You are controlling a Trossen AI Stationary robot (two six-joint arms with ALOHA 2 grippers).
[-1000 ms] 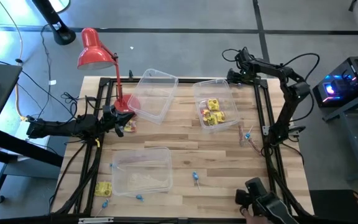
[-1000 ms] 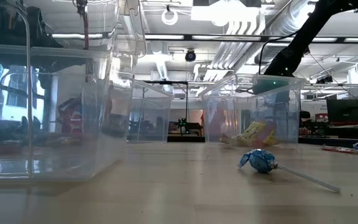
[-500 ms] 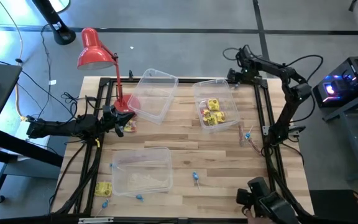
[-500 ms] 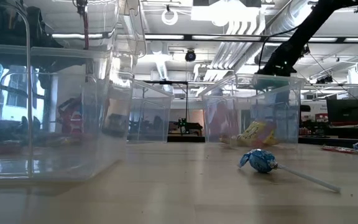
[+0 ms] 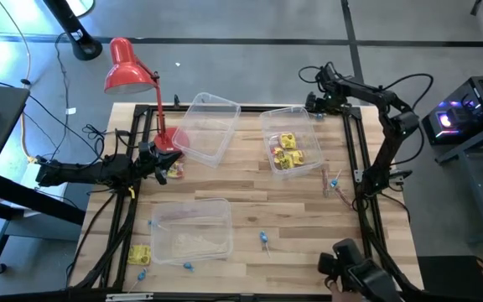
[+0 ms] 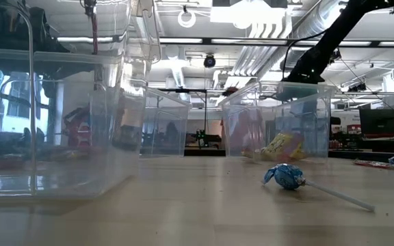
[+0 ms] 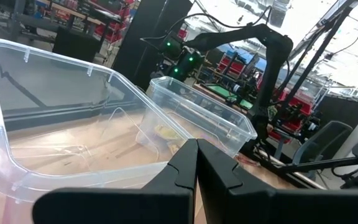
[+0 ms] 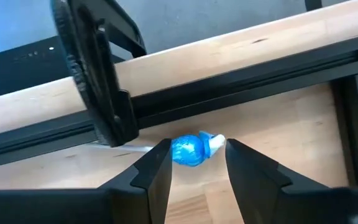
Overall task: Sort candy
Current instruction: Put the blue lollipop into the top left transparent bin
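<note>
My right gripper (image 8: 196, 163) is at the table's far right corner (image 5: 317, 104), pointing steeply down, part open over a blue wrapped candy (image 8: 189, 151). My left gripper (image 7: 196, 182) waits shut and level at the table's left (image 5: 164, 165). The far right bin (image 5: 268, 122) holds yellow packets (image 5: 287, 151). One yellow packet (image 5: 138, 253) and blue pieces (image 5: 264, 241) (image 5: 189, 267) lie on the table near the front. Red-pink sticks (image 5: 335, 184) lie by the right edge. In the low view a blue candy on a stick (image 6: 285, 176) rests on the wood. My right gripper holds its two parted fingertips over the blue candy's round head (image 8: 180, 152), coming from above. A white twist of wrapper (image 8: 215, 143) lies below one finger. The candy is still on the table.
A clear bin (image 5: 210, 107) lies tilted at the far middle, another (image 5: 193, 205) stands near the front left. A red desk lamp (image 5: 129, 67) rises at the far left. A black frame rail (image 8: 98, 87) runs close by my right gripper.
My right gripper has risen a little beside the far right bin.
</note>
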